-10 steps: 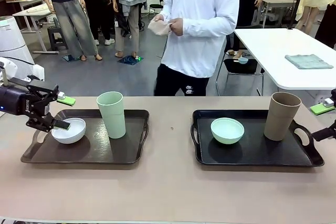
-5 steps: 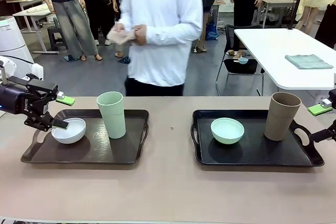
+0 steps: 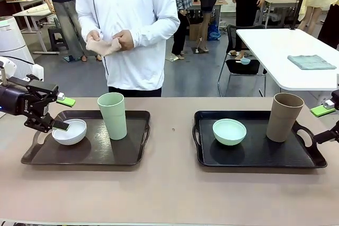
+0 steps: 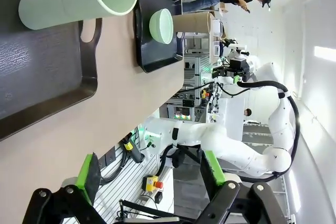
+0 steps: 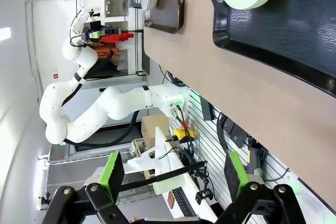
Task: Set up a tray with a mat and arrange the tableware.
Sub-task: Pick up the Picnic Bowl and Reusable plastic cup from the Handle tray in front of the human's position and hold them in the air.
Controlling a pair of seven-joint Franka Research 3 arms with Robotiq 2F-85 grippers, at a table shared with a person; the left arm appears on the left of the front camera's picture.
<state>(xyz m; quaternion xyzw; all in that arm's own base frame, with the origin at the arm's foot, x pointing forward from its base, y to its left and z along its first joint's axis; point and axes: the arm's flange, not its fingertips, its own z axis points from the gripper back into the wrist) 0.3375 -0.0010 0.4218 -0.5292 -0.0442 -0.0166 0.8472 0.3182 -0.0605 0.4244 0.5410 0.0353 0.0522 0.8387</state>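
Two dark trays lie on the table. The left tray (image 3: pixel 85 152) holds a small white bowl (image 3: pixel 69 131) and a tall pale-green cup (image 3: pixel 113 115). On the right tray (image 3: pixel 257 154) are a mint-green bowl (image 3: pixel 229 131) and a tall brown cup (image 3: pixel 284 117). My left gripper (image 3: pixel 63 114) is open in the air, well above the table. At the table's right edge my right gripper (image 3: pixel 327 123) stands open beside the right tray's handle. Across the table, a person holds a folded beige mat (image 3: pixel 103 46) in both hands. In the wrist views both grippers (image 4: pixel 149 170) (image 5: pixel 176 174) are open and hold nothing.
Bare table (image 3: pixel 169 194) runs between the trays and along the front. The person stands at the far edge behind the left tray. A white table (image 3: pixel 286 56) with a grey cloth stands at the back right. Other people stand farther off.
The person has walked from behind the middle of the table to behind the left tray, still holding the mat. Both arms have barely moved.
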